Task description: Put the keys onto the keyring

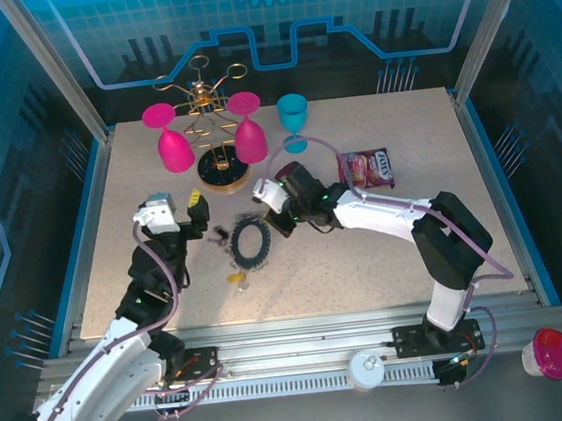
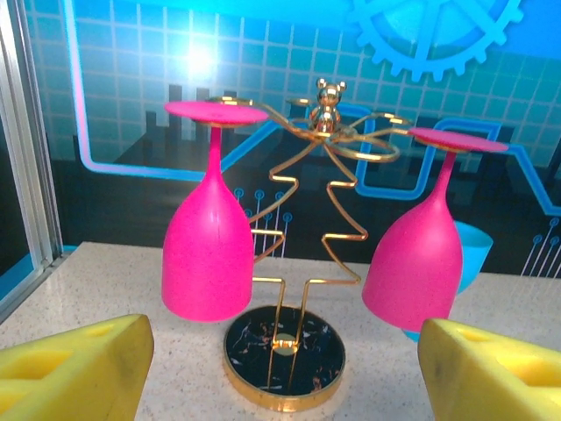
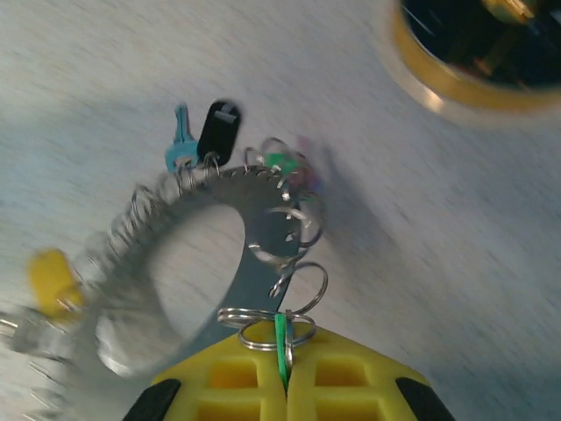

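The dark grey metal keyring (image 3: 260, 191) has a ridged, coil-like rim and a wide central hole. Tiny keys hang along it: a black-headed key (image 3: 217, 130), a teal key (image 3: 180, 142), and a blurred yellow-headed key (image 3: 48, 274). It shows against the speckled counter (image 1: 387, 260) between my two arms; I cannot tell whether it lies flat or is tipped.

My right end effector (image 3: 285, 355) is right at the ring's edge. Its yellow fingers (image 3: 351, 381) are pressed together on a thin green key (image 3: 281, 340), whose small wire loops touch the rim.

My left end effector (image 1: 204, 218) hovers higher up, off to the left of the ring. Its yellow fingers (image 2: 74, 368) are spread wide with nothing between them, facing the gold wire rack (image 2: 263, 351) and its pink glasses (image 2: 208, 254).
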Motion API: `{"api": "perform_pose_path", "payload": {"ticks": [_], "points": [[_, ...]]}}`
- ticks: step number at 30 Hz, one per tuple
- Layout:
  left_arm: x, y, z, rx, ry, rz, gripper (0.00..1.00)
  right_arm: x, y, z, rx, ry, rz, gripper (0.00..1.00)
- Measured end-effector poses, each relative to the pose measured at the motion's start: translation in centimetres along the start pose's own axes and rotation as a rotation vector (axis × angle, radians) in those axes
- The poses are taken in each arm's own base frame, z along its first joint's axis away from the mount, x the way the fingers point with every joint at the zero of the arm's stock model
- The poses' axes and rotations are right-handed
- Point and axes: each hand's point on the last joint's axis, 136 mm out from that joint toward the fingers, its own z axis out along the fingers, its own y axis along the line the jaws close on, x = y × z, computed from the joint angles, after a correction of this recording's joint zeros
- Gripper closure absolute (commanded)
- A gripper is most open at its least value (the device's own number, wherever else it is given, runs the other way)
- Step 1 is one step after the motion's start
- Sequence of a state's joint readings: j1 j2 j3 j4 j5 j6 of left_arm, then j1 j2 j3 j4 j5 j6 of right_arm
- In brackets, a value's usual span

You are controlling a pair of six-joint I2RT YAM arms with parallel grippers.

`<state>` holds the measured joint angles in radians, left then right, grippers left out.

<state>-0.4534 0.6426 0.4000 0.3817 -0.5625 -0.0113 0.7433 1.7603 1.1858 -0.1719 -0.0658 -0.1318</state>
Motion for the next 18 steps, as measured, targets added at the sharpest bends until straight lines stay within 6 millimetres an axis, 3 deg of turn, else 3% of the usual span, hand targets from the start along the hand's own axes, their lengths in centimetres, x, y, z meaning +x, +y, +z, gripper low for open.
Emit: {"api": "perform_pose_path", "payload": {"ticks": [5, 9, 15, 18], "points": [[2.1, -0.3, 0.8, 0.004, 0.075, 0.023, 0.20, 7.3, -3.6, 0.1, 0.116, 0.199, -0.026, 1.00], [3.4, -0.1, 1.3, -0.010, 0.118, 0.045, 0.19, 12.3, -5.1, -0.9, 0.212, 0.344, -0.115, 0.72], [5.0, 0.8, 2.1, -0.048, 0.166, 0.070, 0.18, 16.6, -9.4, -4.6, 0.447, 0.480, -0.180, 0.52], [6.0, 1.4, 2.5, -0.069, 0.195, 0.085, 0.15, 17.7, -12.3, -7.5, 0.567, 0.463, -0.099, 0.50]]}}
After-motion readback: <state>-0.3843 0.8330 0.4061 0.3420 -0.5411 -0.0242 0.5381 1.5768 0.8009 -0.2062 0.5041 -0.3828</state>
